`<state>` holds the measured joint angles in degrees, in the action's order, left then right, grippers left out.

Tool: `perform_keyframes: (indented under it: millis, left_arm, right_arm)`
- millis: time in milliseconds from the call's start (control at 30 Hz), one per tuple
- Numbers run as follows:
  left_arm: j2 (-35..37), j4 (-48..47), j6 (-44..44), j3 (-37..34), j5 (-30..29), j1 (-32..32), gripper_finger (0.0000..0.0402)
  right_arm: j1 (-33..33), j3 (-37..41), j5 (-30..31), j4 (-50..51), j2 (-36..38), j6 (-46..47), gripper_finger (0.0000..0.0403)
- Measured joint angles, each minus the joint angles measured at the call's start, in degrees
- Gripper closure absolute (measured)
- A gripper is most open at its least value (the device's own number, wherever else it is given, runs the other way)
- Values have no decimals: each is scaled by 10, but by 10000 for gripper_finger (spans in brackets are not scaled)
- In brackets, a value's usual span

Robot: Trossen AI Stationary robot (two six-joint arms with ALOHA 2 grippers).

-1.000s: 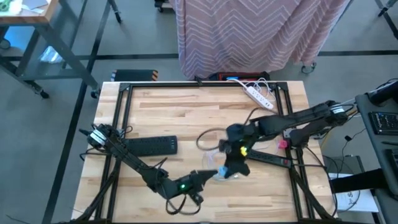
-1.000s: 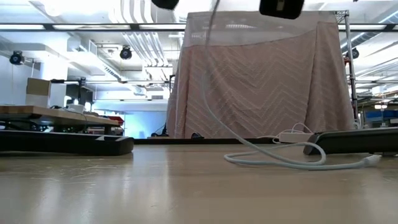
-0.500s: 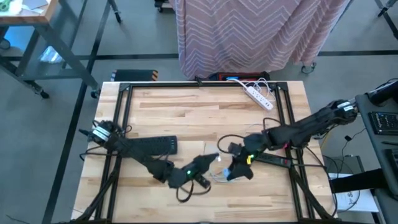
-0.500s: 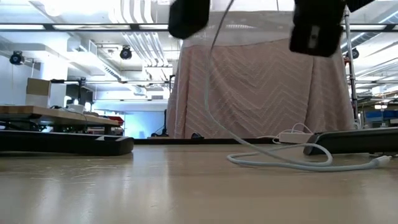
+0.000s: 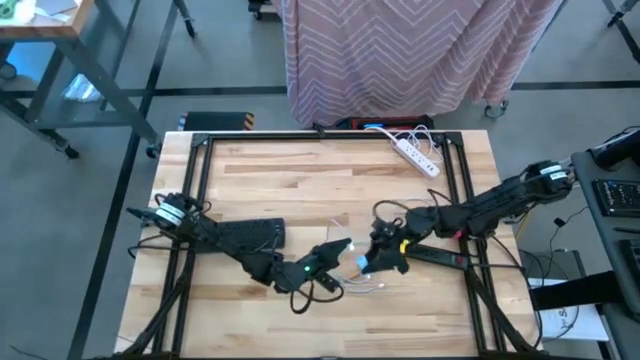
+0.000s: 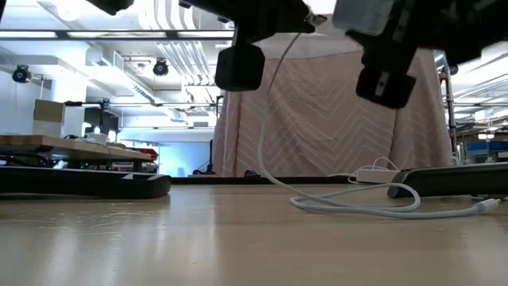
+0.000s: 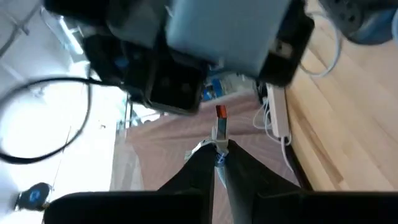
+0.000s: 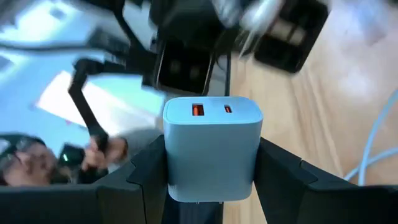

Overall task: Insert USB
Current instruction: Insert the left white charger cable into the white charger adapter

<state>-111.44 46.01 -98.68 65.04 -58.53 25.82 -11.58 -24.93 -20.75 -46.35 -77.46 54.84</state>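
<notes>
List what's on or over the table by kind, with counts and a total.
Grippers: 2, left and right
Charger: 1
USB cable: 1
Power strips: 2, white and black
Keyboard: 1
Total: 7

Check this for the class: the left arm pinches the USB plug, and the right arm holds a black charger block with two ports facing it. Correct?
Not quite. The charger block is light blue, not black, as the right wrist view shows. The rest stands: the right gripper holds it with two ports showing, and the left gripper pinches the USB plug.
</notes>
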Motion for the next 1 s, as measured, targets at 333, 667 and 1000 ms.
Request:
perform_keyframes:
  millis: [333,667,1000]
  left_arm:
    - [-39,26,-72,-3,34,-10,393]
    - [-41,34,-78,-2,24,-3,393]
    - [-40,34,-75,-2,19,-3,393]
  right_arm:
    - [12,22,-37,-185,-135,87,228]
    - [39,44,-43,-363,-225,113,228]
    - [44,59,-23,-385,-223,111,228]
